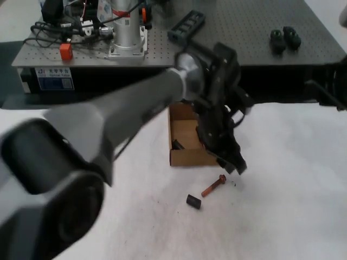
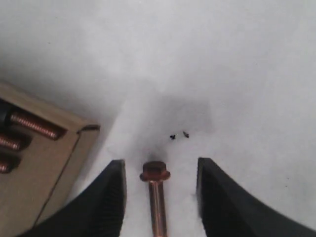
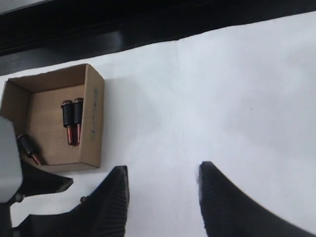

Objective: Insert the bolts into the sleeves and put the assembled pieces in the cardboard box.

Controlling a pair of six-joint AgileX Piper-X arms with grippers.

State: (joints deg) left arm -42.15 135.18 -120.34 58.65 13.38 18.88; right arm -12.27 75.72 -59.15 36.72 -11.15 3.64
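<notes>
A copper bolt [image 1: 214,186] lies on the white cloth just in front of the cardboard box [image 1: 187,158], and a short black sleeve [image 1: 193,201] lies beside it, nearer to me. My left gripper [image 1: 234,165] hangs low over the bolt. In the left wrist view it [image 2: 160,162] is open, with the bolt [image 2: 156,197] between its fingers and a gap on each side. The box [image 2: 64,168] holds assembled pieces [image 2: 29,123]. My right gripper [image 3: 163,167] is open and holds nothing over bare cloth beside the box [image 3: 94,118], where sleeved bolts [image 3: 71,121] lie.
A black perforated bench [image 1: 244,32] runs along the back with a metal post [image 1: 127,27], an orange block [image 1: 65,51], cables and black parts [image 1: 284,39]. The left arm's thick grey link [image 1: 97,124] crosses the near left. Tiny dark specks [image 2: 177,135] lie by the bolt's head.
</notes>
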